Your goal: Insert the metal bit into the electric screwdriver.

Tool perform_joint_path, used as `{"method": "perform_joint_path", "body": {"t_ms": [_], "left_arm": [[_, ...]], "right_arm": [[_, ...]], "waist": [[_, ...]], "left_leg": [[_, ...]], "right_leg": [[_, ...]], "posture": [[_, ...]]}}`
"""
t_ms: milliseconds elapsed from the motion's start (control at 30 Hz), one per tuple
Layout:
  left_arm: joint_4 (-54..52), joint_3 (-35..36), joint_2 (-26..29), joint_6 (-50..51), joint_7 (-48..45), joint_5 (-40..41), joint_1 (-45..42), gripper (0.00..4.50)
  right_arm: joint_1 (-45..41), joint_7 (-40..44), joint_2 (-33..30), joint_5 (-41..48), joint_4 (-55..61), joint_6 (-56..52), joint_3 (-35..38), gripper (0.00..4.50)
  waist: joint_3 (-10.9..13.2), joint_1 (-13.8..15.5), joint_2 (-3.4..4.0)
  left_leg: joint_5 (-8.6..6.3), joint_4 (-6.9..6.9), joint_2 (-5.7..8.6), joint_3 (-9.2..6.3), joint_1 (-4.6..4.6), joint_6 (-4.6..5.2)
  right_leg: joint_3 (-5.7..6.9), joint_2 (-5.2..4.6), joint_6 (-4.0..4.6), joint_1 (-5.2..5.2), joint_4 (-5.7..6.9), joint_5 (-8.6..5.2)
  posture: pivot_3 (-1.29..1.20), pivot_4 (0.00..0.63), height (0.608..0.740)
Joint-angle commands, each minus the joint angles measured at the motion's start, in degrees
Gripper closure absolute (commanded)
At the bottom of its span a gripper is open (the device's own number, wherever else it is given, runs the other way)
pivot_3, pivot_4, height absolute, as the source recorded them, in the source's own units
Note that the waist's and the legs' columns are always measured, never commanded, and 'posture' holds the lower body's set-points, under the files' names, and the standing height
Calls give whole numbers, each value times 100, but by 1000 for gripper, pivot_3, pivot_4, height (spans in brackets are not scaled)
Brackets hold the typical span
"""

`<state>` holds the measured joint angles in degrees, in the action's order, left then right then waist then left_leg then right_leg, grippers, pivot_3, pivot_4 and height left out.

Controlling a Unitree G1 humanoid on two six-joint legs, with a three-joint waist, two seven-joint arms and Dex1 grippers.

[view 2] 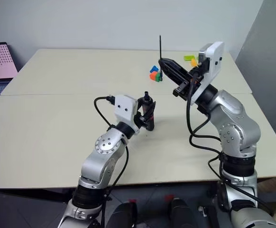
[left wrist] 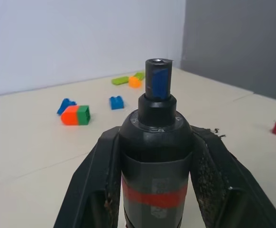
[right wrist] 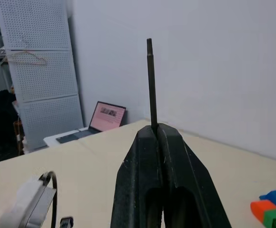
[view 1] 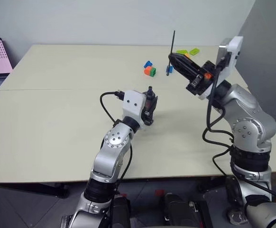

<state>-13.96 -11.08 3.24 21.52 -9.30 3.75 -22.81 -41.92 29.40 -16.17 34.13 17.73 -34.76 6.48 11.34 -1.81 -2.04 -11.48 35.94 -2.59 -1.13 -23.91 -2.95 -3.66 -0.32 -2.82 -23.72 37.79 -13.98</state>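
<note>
The left arm reaches forward low, elbow bent, its wrist angled slightly upward and toward the right. The left gripper [view 1: 149, 107] has its two black fingers [left wrist: 93, 183] pressed against either side of the electric screwdriver [left wrist: 156, 156], whose narrow tip rises just beyond the fingertips. The right arm is raised higher, forearm angled up and toward the left. The right gripper [view 2: 164, 63] has its fingers [right wrist: 142, 171] closed together, pinching the metal bit [right wrist: 151, 83], which stands upright from between the fingertips.
</note>
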Motion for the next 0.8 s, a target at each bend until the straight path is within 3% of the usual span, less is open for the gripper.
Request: {"method": "perform_joint_path", "body": {"t_ms": [33,400,800], "left_arm": [[-75,-82,-109,-234,170,-231,-63,2847],[-21,-47,-203,-278,374,-411,6,2847],[-98,-103,-234,-272,373,-441,87,2847]], "right_arm": [[-89,-255,177,-216,117,385,-112,4500],[260,-881,976,-909,121,1058,-749,4500],[510,-1097,1278,-1255,-44,1279,-1014,4500]], "waist": [[0,-1,0],[0,-6,0],[0,-9,0]], "left_leg": [[0,0,0,0,0,0],[0,1,-2,0,2,0],[0,0,-2,-1,3,0]], "right_leg": [[0,0,0,0,0,0],[-1,2,0,-1,4,0],[0,2,1,-2,6,0]], "posture": [[0,150,740],[0,150,740],[0,150,740]]}}
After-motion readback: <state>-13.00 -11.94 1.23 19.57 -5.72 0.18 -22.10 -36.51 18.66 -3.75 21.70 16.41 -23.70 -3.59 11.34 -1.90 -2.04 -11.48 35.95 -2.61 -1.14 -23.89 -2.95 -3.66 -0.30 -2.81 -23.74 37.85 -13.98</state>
